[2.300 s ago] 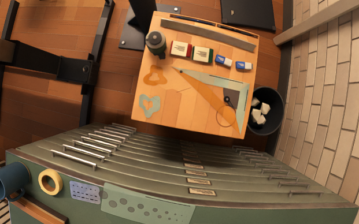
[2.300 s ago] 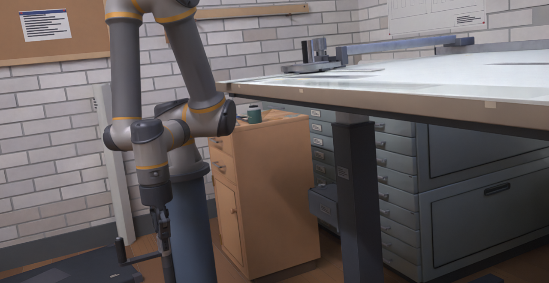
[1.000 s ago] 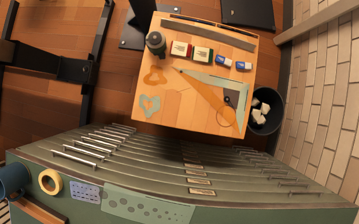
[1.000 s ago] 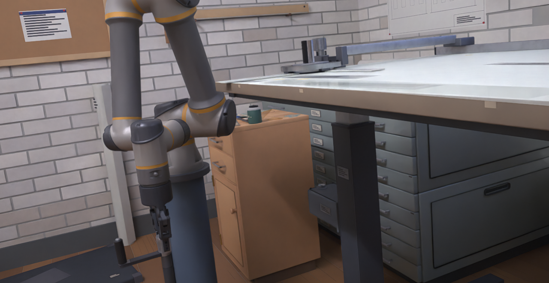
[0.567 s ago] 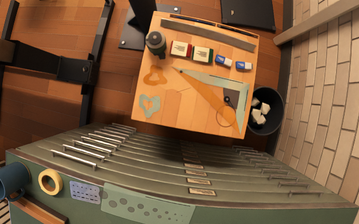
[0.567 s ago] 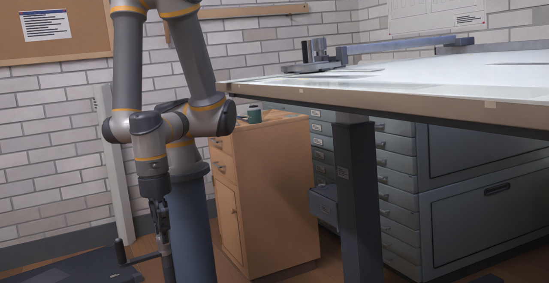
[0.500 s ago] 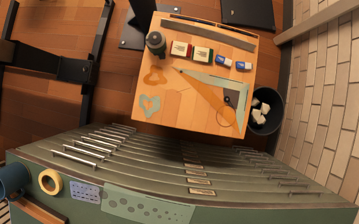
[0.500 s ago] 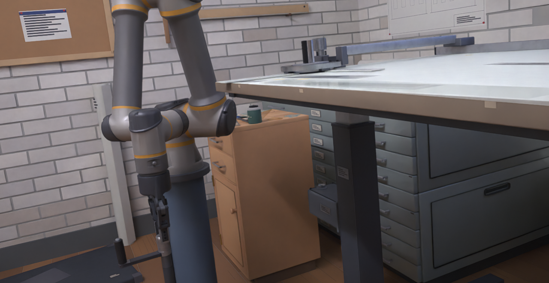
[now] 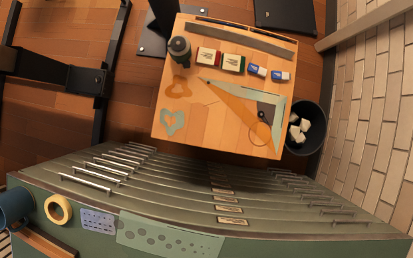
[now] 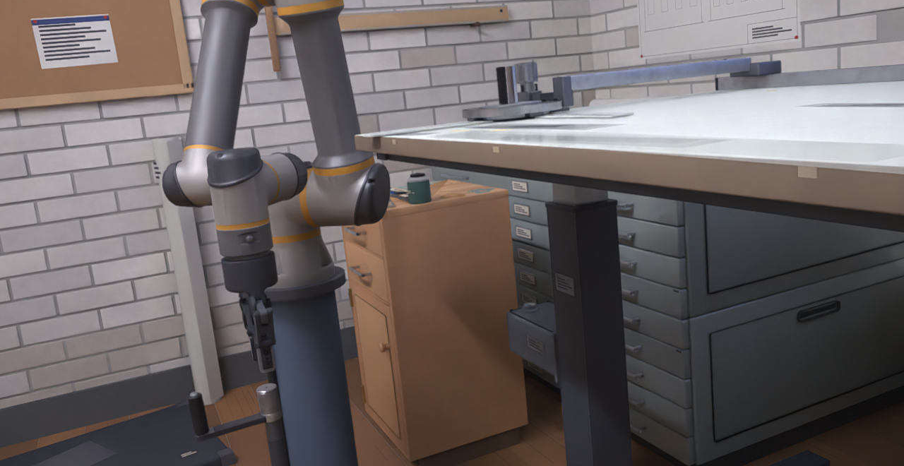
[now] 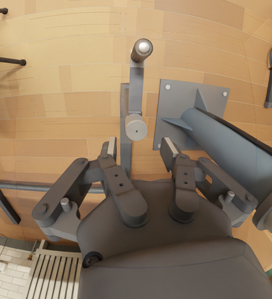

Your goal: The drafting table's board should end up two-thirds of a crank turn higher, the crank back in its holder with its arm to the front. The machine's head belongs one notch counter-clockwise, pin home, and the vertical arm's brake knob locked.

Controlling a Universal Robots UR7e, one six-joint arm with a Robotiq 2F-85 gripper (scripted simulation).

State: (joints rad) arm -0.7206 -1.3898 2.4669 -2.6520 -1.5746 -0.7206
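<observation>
The crank's lower shaft is visible in front of my pedestal in the second side camera. The crank [image 11: 136, 111] [image 10: 253, 410] stands upright low by the floor, with a grey hub on top and an arm ending in a dark handle [image 11: 141, 50]. My gripper [image 11: 139, 146] [image 10: 264, 365] hangs straight above the hub, open and empty. The drafting table's board [image 10: 664, 128] is up on the right. The drafting machine's head [image 10: 515, 93] sits at its far corner, with a long arm [image 10: 657, 73] running right.
The wooden cabinet [image 10: 430, 312] stands between my pedestal [image 10: 310, 375] and the table leg [image 10: 588, 331]. Grey flat-file drawers [image 10: 727, 312] fill the space under the board. A dark carrying case [image 10: 114, 444] lies left of the crank.
</observation>
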